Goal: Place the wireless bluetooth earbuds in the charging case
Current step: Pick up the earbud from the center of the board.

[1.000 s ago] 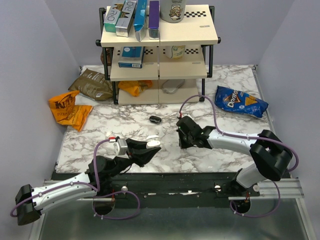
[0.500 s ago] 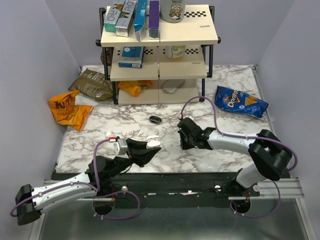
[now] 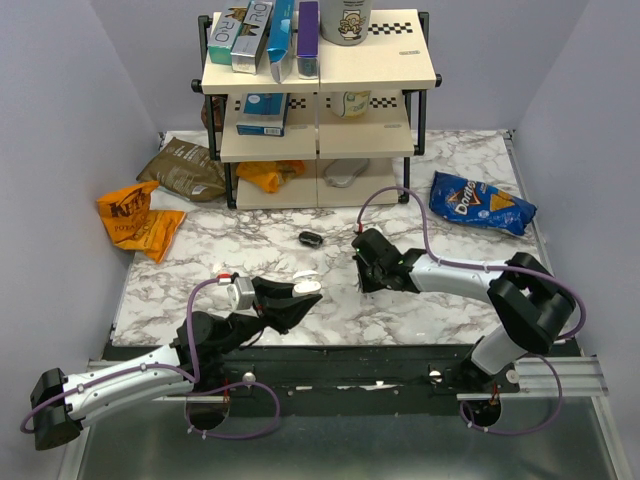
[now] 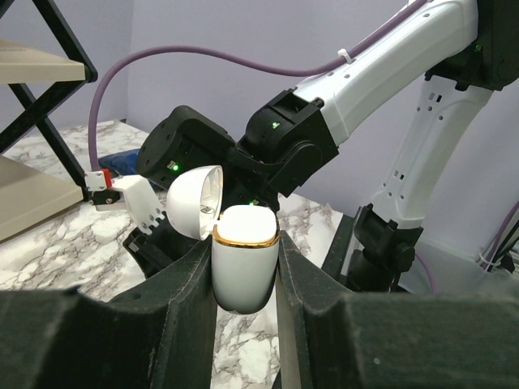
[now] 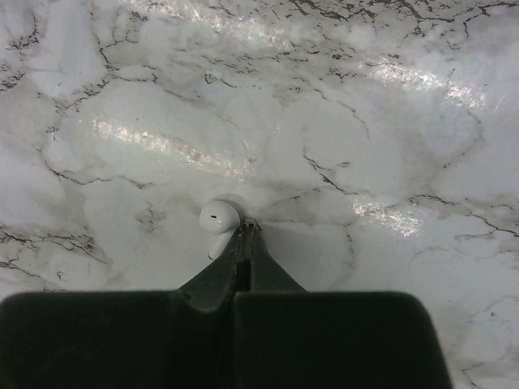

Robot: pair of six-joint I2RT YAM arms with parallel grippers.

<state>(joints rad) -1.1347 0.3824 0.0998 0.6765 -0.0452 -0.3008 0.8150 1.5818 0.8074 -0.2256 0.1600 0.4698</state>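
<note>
Slightly shifted leftward, the right fingers [image 5: 220,275] sit clenched and empty, tips against a small white rounded earbud [image 5: 219,219] on the marble worktop [image 5: 365,121]. The left fingers [image 4: 186,300] grasp the open, glossy white gold-rimmed charging case [image 4: 243,259].

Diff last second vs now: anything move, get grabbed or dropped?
The right gripper shifted slightly left and away from the arm bases, its elbow following. Its jaws are shut, and the small white earbud lies beside the tips, apparently not pinched. Nothing was taken or let go. Unchanged: the left gripper holding the open white gold-rimmed charging case, and the small black oval object.
</note>
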